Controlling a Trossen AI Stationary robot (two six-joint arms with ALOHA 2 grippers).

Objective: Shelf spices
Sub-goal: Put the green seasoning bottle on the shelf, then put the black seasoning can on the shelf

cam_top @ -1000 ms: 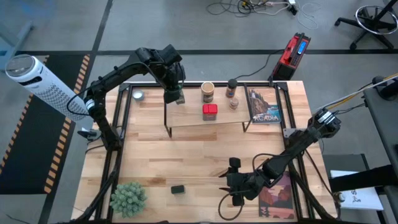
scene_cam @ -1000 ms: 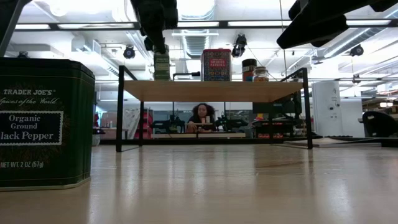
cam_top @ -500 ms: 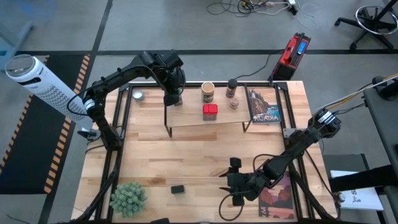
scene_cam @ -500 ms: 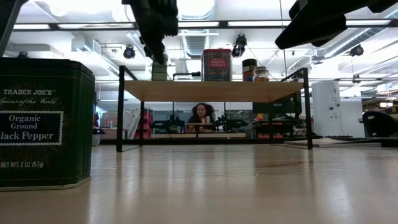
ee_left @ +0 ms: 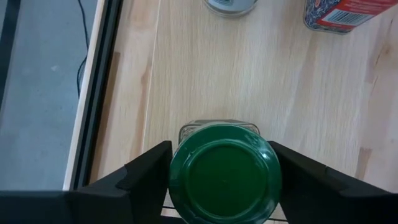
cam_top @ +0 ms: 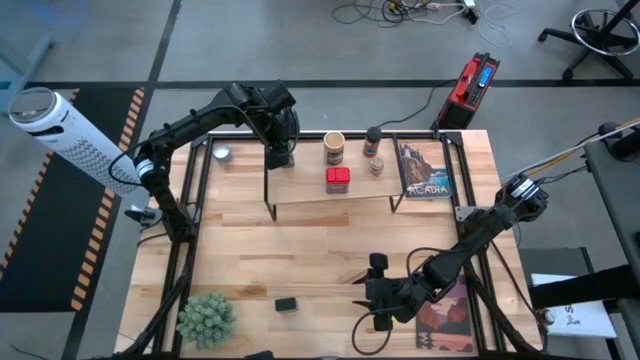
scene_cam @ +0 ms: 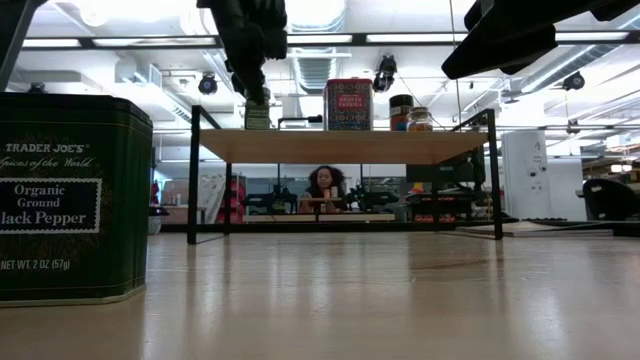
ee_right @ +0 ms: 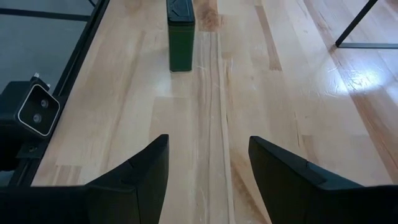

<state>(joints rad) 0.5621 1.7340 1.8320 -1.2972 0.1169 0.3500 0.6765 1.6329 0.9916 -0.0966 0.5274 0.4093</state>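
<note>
Shelf [cam_top: 300,190] on table [cam_top: 300,250] — 5 spices [cam_top: 338,179].

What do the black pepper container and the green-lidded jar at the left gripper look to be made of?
Black pepper tin: looks like painted metal, dark green with a soft sheen, printed lettering and a seamed bottom rim. Green-lidded jar: the lid looks like smooth moulded plastic, matte green; the clear square shoulder beneath suggests glass, though clear plastic is possible. It stands between the left gripper fingers.

Five spices [cam_top: 337,179] on one shelf [cam_top: 300,195]; one tin [cam_top: 287,304]; two books [cam_top: 423,170].
</note>
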